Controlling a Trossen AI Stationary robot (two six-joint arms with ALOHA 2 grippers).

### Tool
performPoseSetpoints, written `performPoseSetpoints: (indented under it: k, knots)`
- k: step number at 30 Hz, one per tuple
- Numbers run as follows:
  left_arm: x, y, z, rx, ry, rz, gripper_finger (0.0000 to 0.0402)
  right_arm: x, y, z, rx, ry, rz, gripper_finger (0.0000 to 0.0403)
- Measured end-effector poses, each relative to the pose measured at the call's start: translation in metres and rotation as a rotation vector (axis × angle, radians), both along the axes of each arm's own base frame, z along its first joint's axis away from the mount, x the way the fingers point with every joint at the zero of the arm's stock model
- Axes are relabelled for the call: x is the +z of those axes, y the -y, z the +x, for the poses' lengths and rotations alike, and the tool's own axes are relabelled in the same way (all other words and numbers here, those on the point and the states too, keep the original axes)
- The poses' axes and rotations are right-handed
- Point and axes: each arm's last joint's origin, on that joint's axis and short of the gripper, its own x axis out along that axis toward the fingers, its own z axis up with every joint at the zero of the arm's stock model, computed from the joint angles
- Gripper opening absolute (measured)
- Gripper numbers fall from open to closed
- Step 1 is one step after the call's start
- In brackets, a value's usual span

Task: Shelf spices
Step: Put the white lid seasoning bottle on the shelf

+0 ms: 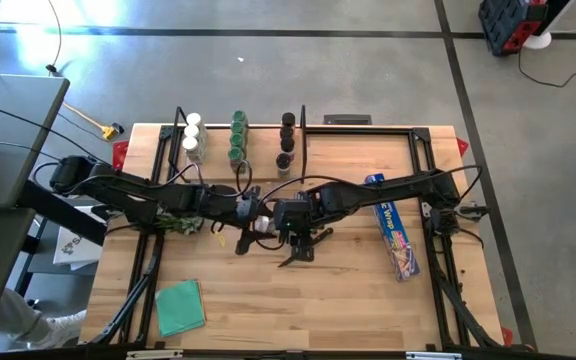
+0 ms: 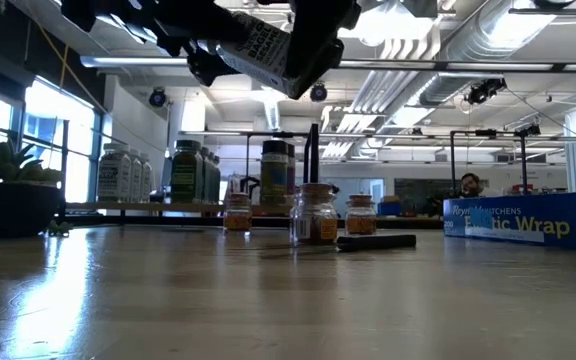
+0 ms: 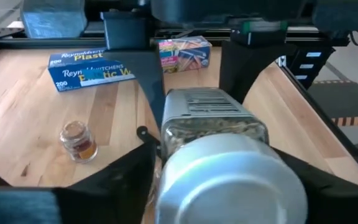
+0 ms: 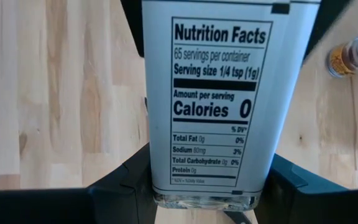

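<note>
I see both arms meeting over the middle of the table [image 1: 268, 300], raised above the board. Between them is a white-capped spice jar [image 3: 219, 155], lying roughly level in the air, with a Nutrition Facts label. The right gripper [image 4: 207, 180] is clenched on the jar's body. The left gripper [image 3: 219, 171] brackets the cap end, its fingers [image 3: 126, 171] alongside the jar; whether they press it I cannot tell. At the far edge, the shelf [image 1: 238, 150] carries three rows of jars: white-capped [image 1: 192, 135], green-capped [image 1: 237, 135] and black-capped [image 1: 286, 140]. Three small clear jars with brownish contents [image 2: 314, 215] stand on the board near mid-table. To the right lies a blue plastic-wrap box [image 1: 392, 235]. A green cloth [image 1: 179, 306] lies near the front left.
</note>
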Motion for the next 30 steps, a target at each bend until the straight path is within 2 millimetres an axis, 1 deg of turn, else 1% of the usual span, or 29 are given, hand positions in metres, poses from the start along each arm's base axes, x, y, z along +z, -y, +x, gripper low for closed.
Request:
performPoseSetpoints:
  k: [3,4,8,10,11,13,15,17,20,22,26,28,30]
  knots:
    - [-0.001,0.0,0.001,-0.001,0.006,0.005,0.0199,0.0,0.0,0.0,-0.002,-0.005,0.0,0.0177]
    - [0.0,0.0,0.001,-0.002,0.008,0.012,0.019,0.0,0.0,0.0,-0.005,-0.006,0.0,0.0177]
    - [0.0,0.0,0.0,-0.008,0.008,0.033,0.019,0.0,-0.001,0.0,-0.008,-0.005,-0.003,0.0177]
    - [0.004,-0.002,0.0,-0.007,-0.001,0.036,0.019,0.001,-0.003,-0.001,-0.02,-0.006,0.002,0.018]
    - [0.008,-0.002,0.0,-0.011,-0.012,0.042,0.019,0.003,-0.005,-0.002,-0.029,-0.005,0.004,0.0191]
    - [0.021,-0.005,-0.004,-0.019,-0.054,0.065,0.019,0.01,-0.01,-0.005,-0.04,-0.022,0.007,0.023]
    - [0.034,-0.011,-0.013,0.004,-0.153,0.091,0.019,0.015,-0.019,-0.014,-0.049,-0.072,-0.028,0.027]
    - [0.05,-0.018,-0.023,0.034,-0.246,0.12,0.019,0.024,-0.028,-0.016,-0.07,-0.041,-0.071,0.0294]
    - [0.076,-0.032,-0.048,0.087,-0.383,0.152,0.019,0.031,-0.041,-0.024,-0.116,-0.045,-0.145,0.0306]
    - [0.088,-0.044,-0.067,0.132,-0.488,0.184,0.019,0.033,-0.051,-0.027,-0.137,-0.024,-0.16,0.0308]
    - [0.092,-0.07,-0.102,0.268,-0.72,0.287,0.019,0.033,-0.074,-0.034,-0.133,-0.015,-0.147,0.031]
    - [0.089,-0.08,-0.113,0.316,-0.807,0.308,0.019,0.033,-0.082,-0.036,-0.132,-0.002,-0.142,0.031]
    - [0.082,-0.089,-0.117,0.34,-0.872,0.309,0.019,0.034,-0.088,-0.038,-0.135,0.016,-0.157,0.031]
